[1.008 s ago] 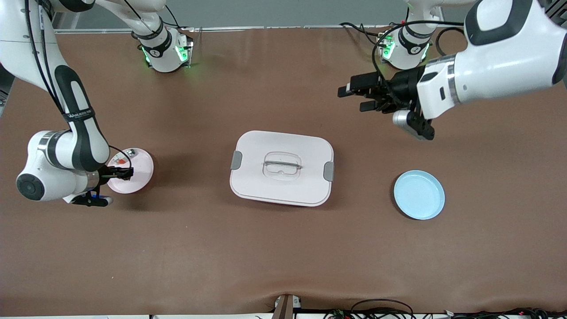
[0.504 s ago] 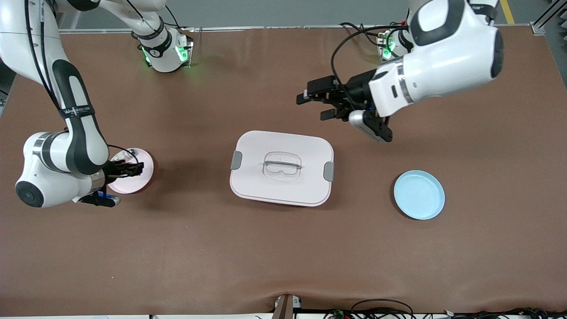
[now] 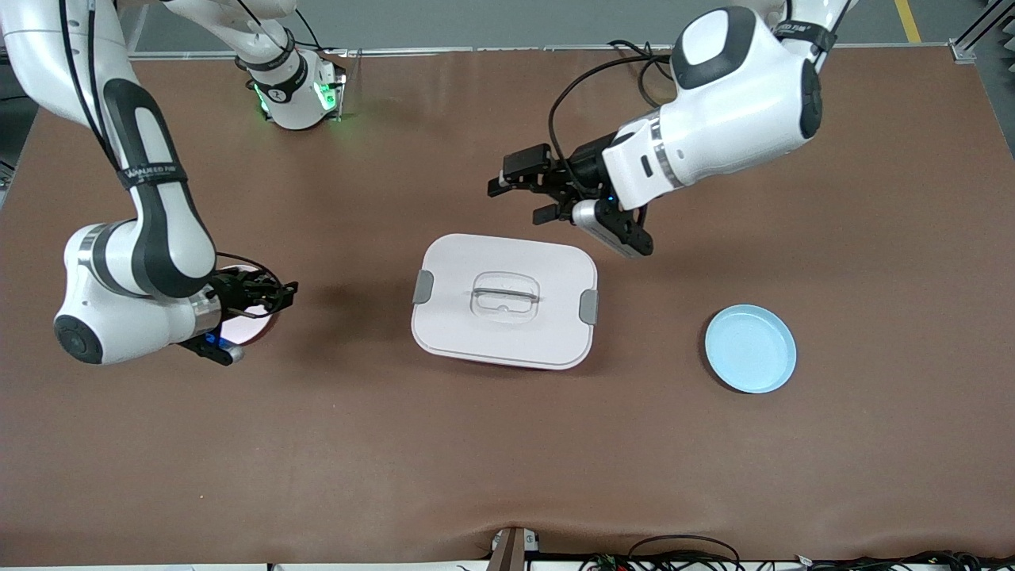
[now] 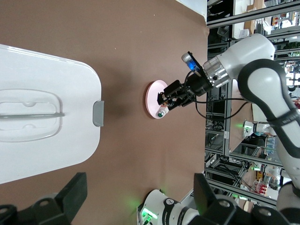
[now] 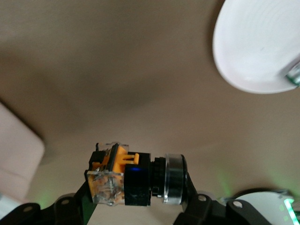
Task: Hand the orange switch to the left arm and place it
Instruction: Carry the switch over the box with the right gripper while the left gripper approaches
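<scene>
We see the right gripper (image 3: 287, 295) squeezing the orange switch (image 5: 123, 180) over the half-hidden pink plate (image 3: 247, 331); the left gripper (image 3: 519, 194) hangs open near the box (image 3: 504, 300)

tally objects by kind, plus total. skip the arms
Plates: 2, pink plate and blue plate
Boxes: 1, white box
Switches: 1, orange switch, held in the right gripper
Silver pieces: 1, small silver piece on the pink plate
Total: 5
</scene>
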Available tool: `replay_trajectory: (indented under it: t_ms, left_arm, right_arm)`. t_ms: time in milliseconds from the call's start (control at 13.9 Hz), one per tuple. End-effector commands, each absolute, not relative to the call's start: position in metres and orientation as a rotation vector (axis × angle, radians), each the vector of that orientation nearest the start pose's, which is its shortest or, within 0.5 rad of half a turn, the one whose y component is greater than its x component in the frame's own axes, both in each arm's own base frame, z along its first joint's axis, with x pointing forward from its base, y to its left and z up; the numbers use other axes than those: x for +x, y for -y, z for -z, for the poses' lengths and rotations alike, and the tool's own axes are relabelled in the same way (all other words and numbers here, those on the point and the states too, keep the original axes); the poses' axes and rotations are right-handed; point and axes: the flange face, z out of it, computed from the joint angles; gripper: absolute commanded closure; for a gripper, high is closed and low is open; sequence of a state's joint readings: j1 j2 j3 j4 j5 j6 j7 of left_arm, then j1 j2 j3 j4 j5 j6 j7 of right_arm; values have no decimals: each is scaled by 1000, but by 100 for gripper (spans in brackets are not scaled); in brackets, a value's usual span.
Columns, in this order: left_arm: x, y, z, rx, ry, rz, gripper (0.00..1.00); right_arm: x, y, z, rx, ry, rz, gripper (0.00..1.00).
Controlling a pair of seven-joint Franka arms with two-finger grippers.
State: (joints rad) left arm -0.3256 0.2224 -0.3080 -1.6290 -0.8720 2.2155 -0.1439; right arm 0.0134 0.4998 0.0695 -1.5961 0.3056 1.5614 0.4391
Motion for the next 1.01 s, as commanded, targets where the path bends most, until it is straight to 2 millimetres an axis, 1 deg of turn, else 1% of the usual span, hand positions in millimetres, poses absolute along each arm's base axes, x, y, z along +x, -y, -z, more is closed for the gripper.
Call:
replay_trajectory:
  t_ms: [0,144,216,360,504,576,648,792,864,936]
  left_arm:
    - [527,415,-539,2216,60,-19,0]
    - [528,422,-532,2223,70,-25,0]
    - [531,422,-525,2228,72,-21,0]
    - [539,424,-507,2224,116,-58,0]
    - [536,434,-496,2223,134,-63,0]
    - [537,437,-491,2227,130,-61,0]
    - [533,442,-490,2226,140,-56,0]
    - [534,446,-482,2229,128,-68,0]
    - [528,454,-481,2227,135,-73,0]
    - [529,456,-476,2229,126,-79,0]
  right_arm:
    - [611,-118,-344,-2631,-797,-912,100]
    - [610,-148,-358,-2506,-909,-951,100]
    - [611,-161,-365,-2446,-985,-972,100]
    - [613,-191,-385,-2386,-1110,-998,100]
    - [612,-222,-401,-2306,-1238,-1040,100]
    - [615,-230,-407,-2215,-1323,-1063,100]
    - [618,-235,-411,-2149,-1383,-1071,100]
    - [616,-257,-416,-2123,-1434,-1054,100]
    - [616,-268,-422,-2108,-1463,-1041,100]
    - [616,-278,-428,-2084,-1488,-1039,100]
